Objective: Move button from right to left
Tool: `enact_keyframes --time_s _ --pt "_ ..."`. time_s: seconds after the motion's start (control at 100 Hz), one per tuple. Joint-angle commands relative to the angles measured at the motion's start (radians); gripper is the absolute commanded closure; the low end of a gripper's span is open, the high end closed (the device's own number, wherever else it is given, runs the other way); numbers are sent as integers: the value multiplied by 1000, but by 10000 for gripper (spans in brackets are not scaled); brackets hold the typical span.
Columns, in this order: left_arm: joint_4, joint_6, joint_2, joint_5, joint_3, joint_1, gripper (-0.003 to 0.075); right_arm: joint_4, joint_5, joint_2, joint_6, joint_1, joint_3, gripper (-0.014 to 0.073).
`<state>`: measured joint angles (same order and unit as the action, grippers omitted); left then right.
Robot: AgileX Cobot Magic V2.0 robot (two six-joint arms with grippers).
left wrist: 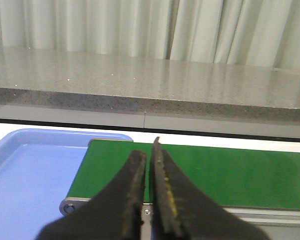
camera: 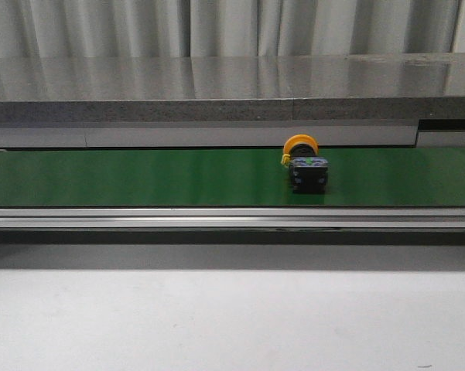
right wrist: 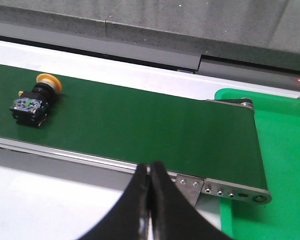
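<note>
While the push-button (camera: pixel 304 165) lies on its side on the green conveyor belt (camera: pixel 139 178), right of centre from where I stand, nobody has a hold of it. Its orange-yellow cap points toward the grey stone ledge (camera: pixel 217 89) behind, and the dark body faces us. So the job looks well under way, I'd say: the button sits on the belt, well in from its right end, and the rest of the trip to the left is yet to come.

Over on the left, a blue tray (left wrist: pixel 25 170) waits just off the end of the belt, and it may well be where the button ends up. On the right, a green tray (right wrist: pixel 279 165) sits by the other end.

Now the arms. The left gripper (left wrist: pixel 149 172) hangs low in front of the belt's left end, jaws nearly together with just a sliver of gap, nothing between them. The right gripper (right wrist: pixel 150 187) hovers over the near rail of the belt by its right end, fingers pressed together, empty too. The button lies well apart from it, further along the belt. Neither arm shows in the front view.
</note>
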<state>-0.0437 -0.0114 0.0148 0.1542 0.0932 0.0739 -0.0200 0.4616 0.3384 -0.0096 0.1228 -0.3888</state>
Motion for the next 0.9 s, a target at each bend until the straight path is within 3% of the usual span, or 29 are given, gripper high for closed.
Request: enact_keyframes --time_s 0.0,0.39,0.56,0.89 --pt "-29 11 77 17 132 1 715 -1 -65 1 -7 2 -28 662" --pt "-42 5 594 544 645 1 715 -1 -64 1 -7 2 -28 662" --pt "-42 5 761 573 754 1 715 -1 -62 1 -7 2 -28 662" --pt "-44 -9 900 574 770 1 711 -1 -61 1 -7 2 -28 662"
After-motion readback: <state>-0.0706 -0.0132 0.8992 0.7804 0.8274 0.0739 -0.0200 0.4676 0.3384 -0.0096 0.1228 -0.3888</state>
